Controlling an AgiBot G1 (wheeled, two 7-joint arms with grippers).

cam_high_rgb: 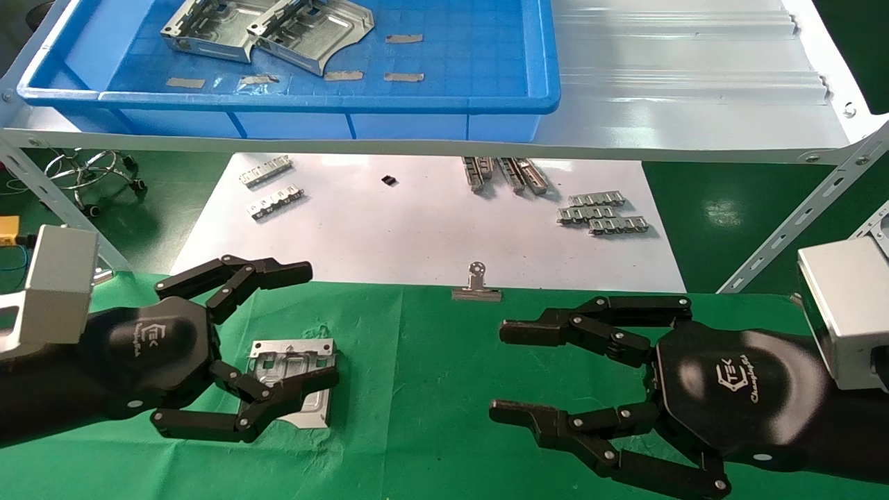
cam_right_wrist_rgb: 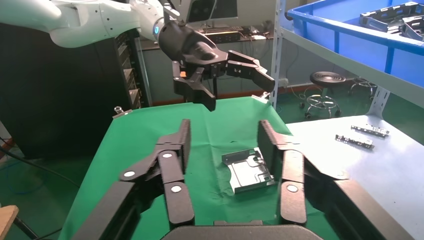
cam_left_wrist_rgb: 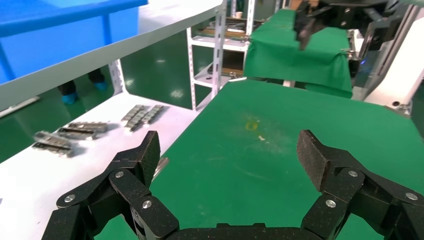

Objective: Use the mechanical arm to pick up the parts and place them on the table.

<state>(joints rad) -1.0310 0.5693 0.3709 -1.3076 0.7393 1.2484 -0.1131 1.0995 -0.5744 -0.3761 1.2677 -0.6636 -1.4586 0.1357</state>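
Observation:
One silvery sheet-metal part [cam_high_rgb: 292, 354] lies flat on the green-cloth table [cam_high_rgb: 417, 361]. My left gripper [cam_high_rgb: 319, 325] is open and hovers above it; its lower finger crosses the part in the head view. In the right wrist view the left gripper [cam_right_wrist_rgb: 239, 92] hangs raised, well clear of the part [cam_right_wrist_rgb: 247, 170]. My right gripper [cam_high_rgb: 499, 371] is open and empty, low over the cloth to the right. It also shows open in its own view [cam_right_wrist_rgb: 225, 137]. Two more parts [cam_high_rgb: 208, 28] [cam_high_rgb: 312, 31] lie in the blue tray [cam_high_rgb: 347, 104].
The blue tray sits on a ribbed silvery shelf [cam_high_rgb: 694, 83] at the back. Below it, a white sheet [cam_high_rgb: 417, 229] holds toothed strips [cam_high_rgb: 604, 215]. A binder clip [cam_high_rgb: 476, 285] grips the cloth's far edge. A slanted shelf strut [cam_high_rgb: 799, 222] stands at the right.

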